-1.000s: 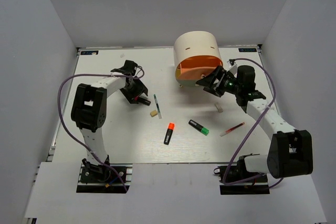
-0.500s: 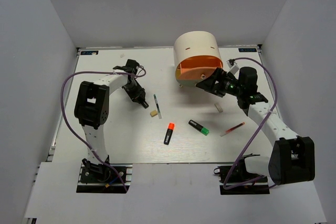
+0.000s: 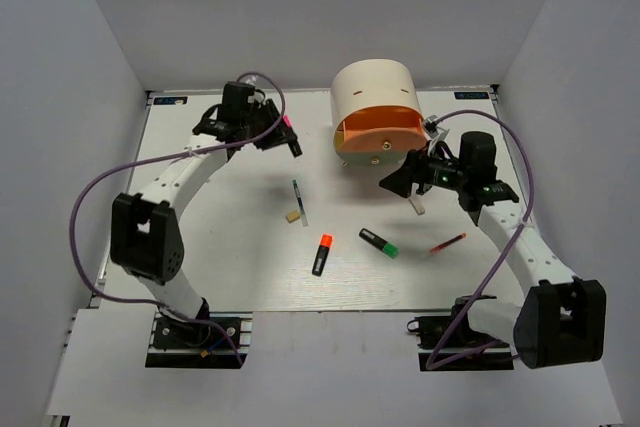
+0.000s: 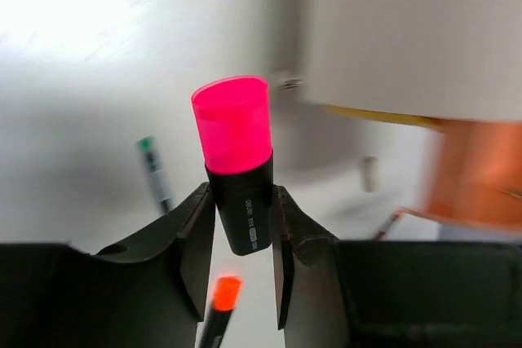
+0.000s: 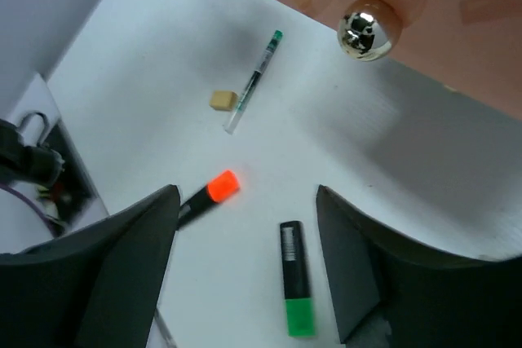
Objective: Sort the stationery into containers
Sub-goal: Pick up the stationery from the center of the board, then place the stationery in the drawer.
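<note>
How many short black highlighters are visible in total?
3. The pink-capped black highlighter is held by the left gripper; the orange-capped highlighter and the green-capped highlighter lie on the white table. Others may be hidden.

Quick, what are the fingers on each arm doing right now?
Left fingers: closed on the pink highlighter.
Right fingers: open, holding nothing.

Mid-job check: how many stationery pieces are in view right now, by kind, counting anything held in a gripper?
Highlighters: 3 (pink highlighter in the left gripper, orange highlighter, green highlighter)
Pens: 2 (pale pen, red pen)
Erasers: 2 (tan eraser, grey eraser)
Total: 7
</note>
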Tool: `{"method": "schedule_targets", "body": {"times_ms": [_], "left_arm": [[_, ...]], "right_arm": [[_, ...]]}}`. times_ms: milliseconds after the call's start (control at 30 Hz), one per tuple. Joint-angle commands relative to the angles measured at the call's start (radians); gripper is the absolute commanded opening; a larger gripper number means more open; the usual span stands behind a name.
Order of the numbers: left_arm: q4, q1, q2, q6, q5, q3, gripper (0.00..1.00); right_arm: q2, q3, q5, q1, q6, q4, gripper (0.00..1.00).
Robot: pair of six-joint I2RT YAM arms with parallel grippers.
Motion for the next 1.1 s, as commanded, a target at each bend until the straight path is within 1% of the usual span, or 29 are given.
{"method": "schedule_targets", "body": {"times_ms": [0,33,67,100,133,167,233,300,367,500,567,667,833,867,967,1000,1067], "left_arm": [[0.260,-0.016,-0.141,0.063,0.118,-0.012,0.23],[0.299,-0.016,-0.153,0.072,0.118,-0.012,0.23],[0.340,-0.027,-0.162,0.072,0.148,-0.012,0.23],[0.416,-0.027,-0.162,0.084,0.162,-0.012,0.23],[0.450,-0.037,-0.162,0.096,0.196,-0.012,0.23],[0.486,-0.038,-0.162,0.105,0.216,-0.012,0.23],[0.610,-0.048,-0.134,0.119,0.292,0.002,0.22],[0.722,-0.058,-0.112,0.119,0.330,0.028,0.22],[0.768,-0.082,-0.066,0.156,0.383,0.054,0.23],[0.834,-0.113,0.017,0.245,0.445,0.143,0.25],[0.834,-0.137,0.048,0.312,0.445,0.193,0.27],[0.795,-0.166,0.107,0.366,0.445,0.259,0.28],[0.739,-0.209,0.138,0.412,0.434,0.280,0.29],[0.729,-0.223,0.147,0.421,0.434,0.280,0.33],[0.689,-0.251,0.147,0.458,0.402,0.280,0.37],[0.676,-0.261,0.158,0.484,0.387,0.290,0.37],[0.630,-0.272,0.169,0.513,0.353,0.304,0.41]], "right_arm": [[-0.073,-0.011,0.008,-0.011,-0.244,-0.054,0.72],[-0.116,-0.039,0.003,-0.010,-0.266,-0.048,0.58],[-0.128,-0.046,0.003,-0.010,-0.278,-0.039,0.49],[-0.138,-0.078,0.006,-0.013,-0.293,-0.036,0.40],[-0.165,-0.088,0.012,-0.008,-0.303,-0.033,0.29],[-0.168,-0.096,0.017,-0.007,-0.307,-0.033,0.27],[-0.187,-0.120,0.035,-0.007,-0.320,-0.031,0.29],[-0.190,-0.132,0.049,-0.008,-0.335,-0.035,0.30],[-0.196,-0.145,0.054,-0.014,-0.349,-0.038,0.32],[-0.204,-0.155,0.067,-0.008,-0.393,-0.033,0.35],[-0.204,-0.162,0.081,-0.008,-0.404,-0.033,0.35],[-0.205,-0.165,0.087,-0.007,-0.416,-0.036,0.36],[-0.216,-0.183,0.092,-0.008,-0.419,-0.030,0.38],[-0.217,-0.189,0.097,-0.008,-0.419,-0.030,0.39],[-0.219,-0.194,0.098,-0.008,-0.419,-0.019,0.44],[-0.216,-0.195,0.101,-0.008,-0.416,-0.016,0.47],[-0.218,-0.194,0.104,-0.008,-0.418,-0.015,0.51]]}}
